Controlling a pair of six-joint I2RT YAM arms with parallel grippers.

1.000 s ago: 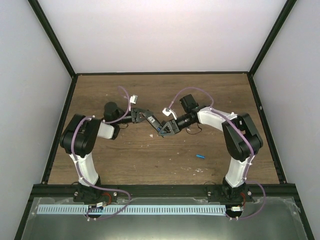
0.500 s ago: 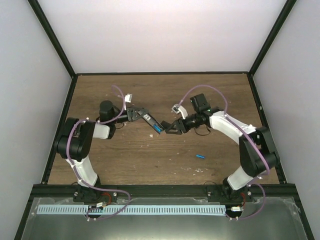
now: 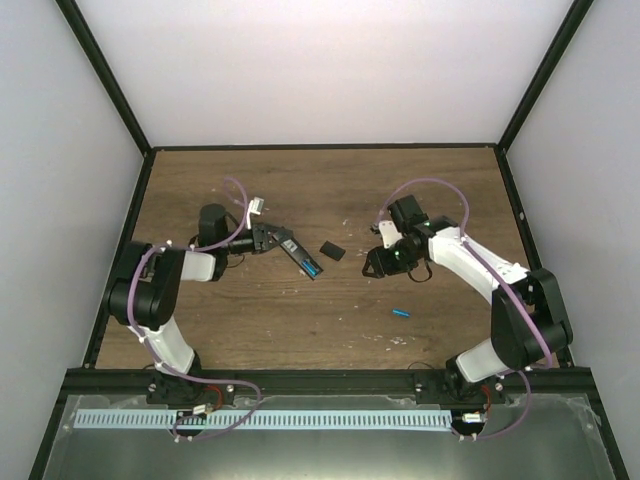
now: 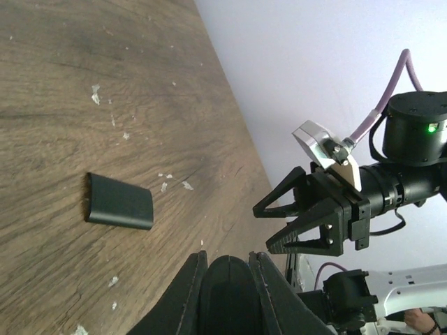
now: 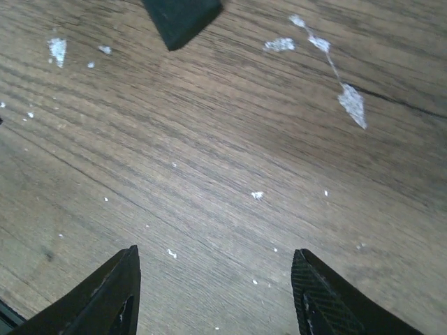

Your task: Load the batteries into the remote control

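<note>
Remote control [image 3: 303,256] sits left of the table's [image 3: 250,325] centre in the top view, clamped at its far-left end by the left gripper [image 3: 285,243], and slants toward the near right. A seated battery [image 3: 314,268] shows as a blue patch at its free end. Just right of that end, apart from it, a small black cover [image 3: 331,250] lies flat on the wood. The right gripper [image 3: 373,264] hangs further right, holding nothing. A loose battery [image 3: 401,312] lies alone on the table, near and right of both grippers and well apart from the remote.

From the left wrist, the gripper's own two fingers [image 4: 192,296] press against the dark rounded body of the remote control [image 4: 227,296] between them. The black cover [image 4: 119,202] lies on the table [image 4: 70,70] beyond. The right gripper [image 4: 279,223] faces this camera with its fingers spread and nothing between them.

From the right wrist, the right gripper [image 5: 216,255] hovers above bare table [image 5: 230,132] with its fingers [image 5: 115,296] set wide apart. A corner of the black cover [image 5: 181,17] pokes in at the top edge. White flecks [image 5: 351,105] dot the wood. Neither battery nor remote shows in this view.
</note>
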